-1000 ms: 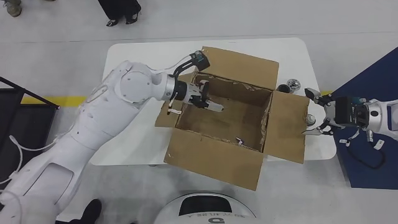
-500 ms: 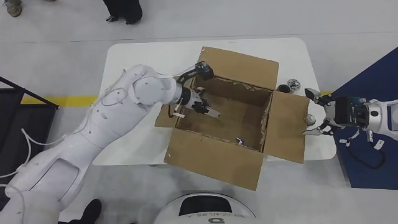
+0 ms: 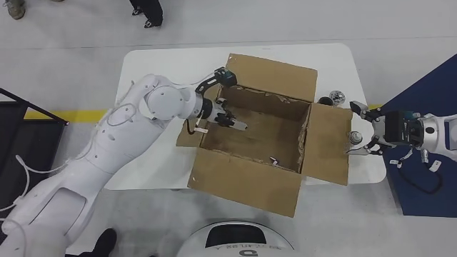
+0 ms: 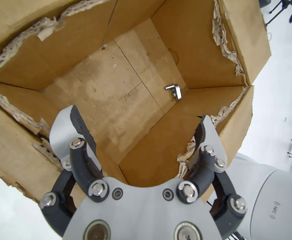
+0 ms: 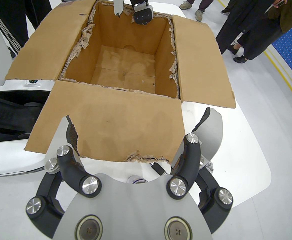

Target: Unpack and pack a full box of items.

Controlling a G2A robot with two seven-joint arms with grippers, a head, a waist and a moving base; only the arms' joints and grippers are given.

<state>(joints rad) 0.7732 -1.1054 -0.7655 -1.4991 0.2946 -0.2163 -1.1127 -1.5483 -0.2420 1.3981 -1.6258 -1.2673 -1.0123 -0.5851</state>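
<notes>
One small L-shaped metal bracket (image 4: 173, 91) is lying on the floor of the cardboard box (image 3: 275, 77), close to the corner where the wall nearest the robot is meeting the wall on its right side. The box itself is sitting flaps-out on the white bench (image 3: 157, 78). The left pincer (image 4: 139, 116) is hanging over the box's opposite, left-hand rim, spread wide and holding nothing. The bracket is therefore lying below it and diagonally across the floor, and I am judging this arm the nearer one for a reach inside. The right pincer (image 5: 141, 118) is hovering outside the box beyond the right flap, likewise spread wide and empty. Some small items (image 3: 335, 98) are resting on the bench by that flap (one is looking like a shiny can top), though the flap is covering part of them. The bracket's long axis is running from upper left to lower right in the left wrist view.
</notes>
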